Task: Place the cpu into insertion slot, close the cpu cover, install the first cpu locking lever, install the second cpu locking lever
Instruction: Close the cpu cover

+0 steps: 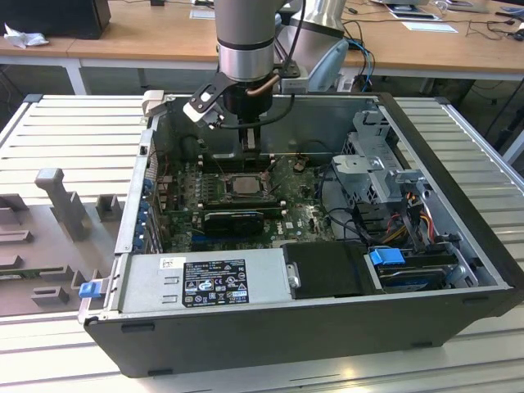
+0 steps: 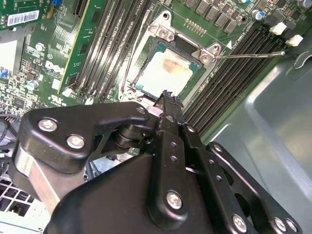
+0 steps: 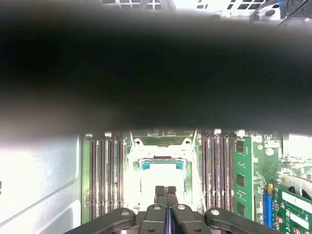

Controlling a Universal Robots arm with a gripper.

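Hangs low with the gripper [image 2: 168, 97] narrow, fingers pressed together on nothing, tip just at the rim of the insertion slot [image 1: 228, 182]. Has the cpu [image 2: 163, 73] seated flat in that slot, silver top up, the cpu cover [image 2: 162, 29] lying down around it. Leaves a thin metal lever [image 2: 248, 53] sticking out from the cover's corner across black memory slots [image 2: 229, 78]. All on the green board [image 1: 182, 201] inside the open computer case [image 1: 270, 336], on the slatted table [image 1: 74, 131].

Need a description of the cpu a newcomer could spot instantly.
In the open case, find the green board. Between its long black slots sits the cpu: the one flat, pale silver square, ringed by a metal frame.
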